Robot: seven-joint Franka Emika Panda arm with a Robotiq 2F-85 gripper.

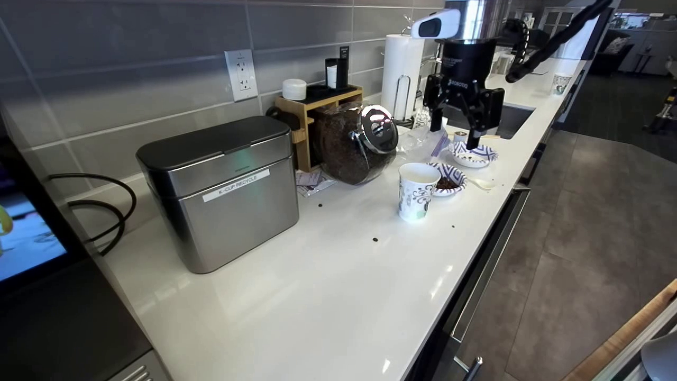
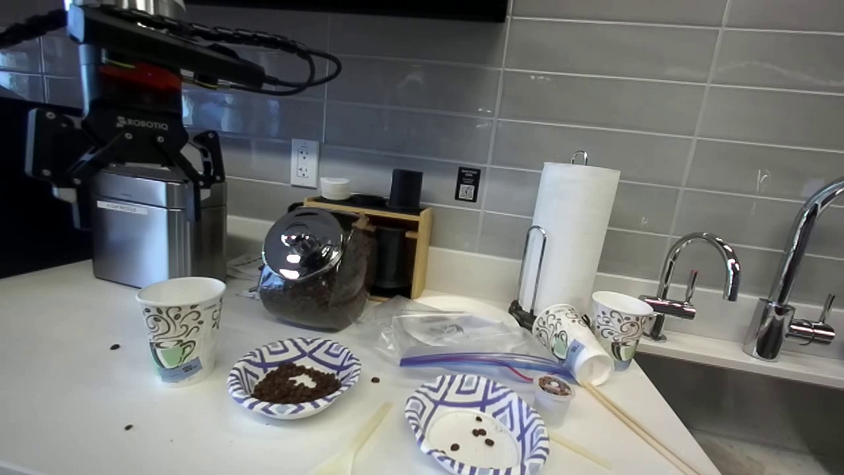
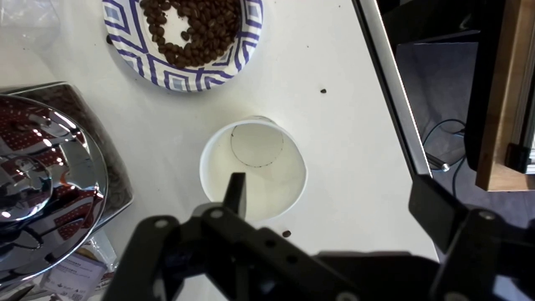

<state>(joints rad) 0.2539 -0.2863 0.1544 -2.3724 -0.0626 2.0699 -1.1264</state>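
A printed paper cup (image 2: pixel 181 340) stands upright on the white counter (image 1: pixel 317 317), mouth up; the wrist view looks down into its pale inside. The hand (image 2: pixel 137 212) hangs near the cup, higher than its rim and apart from it, its two fingers (image 3: pixel 237 194) spread wide and the grasp empty; in the wrist view one of them overlaps the edge of the cup's mouth. Stray beans (image 3: pixel 286 233) lie around the cup. Just beside the cup sits a patterned bowl (image 3: pixel 179 79) holding a heap of brown coffee beans (image 3: pixel 213 29). In an exterior view, a glass jar (image 2: pixel 323 303) with a shiny lid (image 2: pixel 303 241) and dark contents stands behind the cup and to its right. A metal bin (image 1: pixel 243 211) labelled "K-CUP RECYCLE" stands left of the cup in an exterior view. To the right of the cup, in an exterior view, lie a pale spoon (image 2: pixel 370 427) and a second bowl (image 2: pixel 531 429) with a few scattered beans (image 2: pixel 489 442). Farther right of the cup are a clear plastic bag (image 2: pixel 448 336), a tipped cup (image 2: pixel 560 336) and a roll of paper towels (image 2: pixel 570 231).
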